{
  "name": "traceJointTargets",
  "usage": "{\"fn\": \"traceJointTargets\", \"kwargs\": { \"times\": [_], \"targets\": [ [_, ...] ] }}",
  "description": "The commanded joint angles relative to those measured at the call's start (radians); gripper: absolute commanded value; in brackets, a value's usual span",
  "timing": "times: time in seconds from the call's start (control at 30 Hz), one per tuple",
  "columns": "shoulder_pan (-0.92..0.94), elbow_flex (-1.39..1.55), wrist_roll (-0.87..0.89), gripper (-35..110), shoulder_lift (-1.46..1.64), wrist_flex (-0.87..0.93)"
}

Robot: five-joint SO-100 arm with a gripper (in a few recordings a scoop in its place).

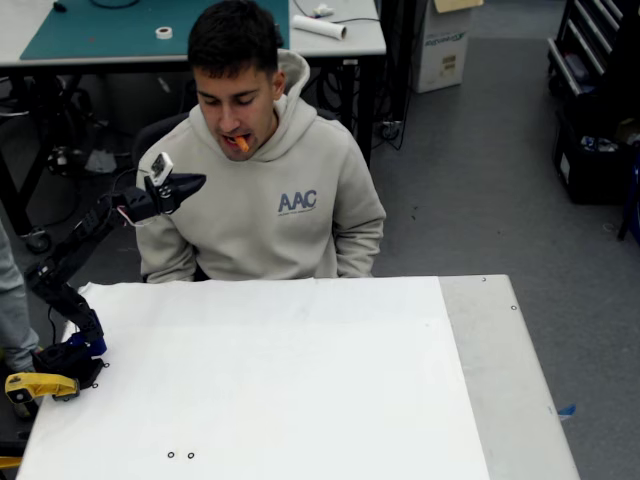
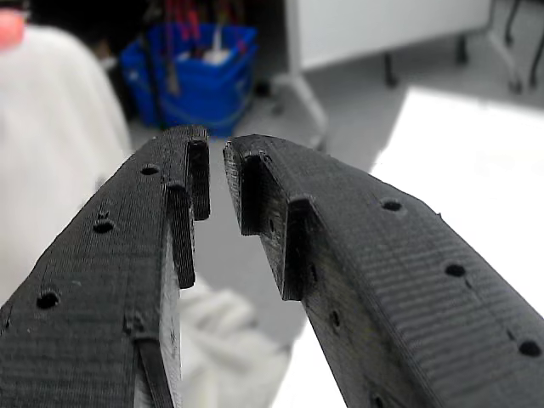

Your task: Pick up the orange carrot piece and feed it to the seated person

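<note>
The orange carrot piece [image 1: 241,143] sticks out of the mouth of the seated person [image 1: 270,200], who wears a beige hoodie and sits behind the white table. My black gripper [image 1: 196,183] hangs in the air to the left of his chest in the fixed view, a little below and left of his mouth, apart from the carrot. In the wrist view the gripper [image 2: 217,166] has its jaws a narrow gap apart with nothing between them. The fingertips [image 2: 255,183] point past the blurred pale hoodie [image 2: 51,136].
The white table [image 1: 270,380] spreads in front of the person. A yellow clamp [image 1: 35,385] sits by the arm's base at the left edge. Another person's grey trouser leg [image 1: 10,300] stands at far left. A blue bin [image 2: 195,72] lies on the floor behind.
</note>
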Motion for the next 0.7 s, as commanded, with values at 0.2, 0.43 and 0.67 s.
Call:
{"fn": "traceJointTargets", "kwargs": {
  "times": [0.2,0.43,0.67],
  "targets": [
    [0.005,0.546,0.066,-2,0.52,0.0],
    [0.005,0.833,0.052,-2,0.77,0.0],
    [-0.048,0.994,0.052,-2,0.937,0.0]
  ]
}}
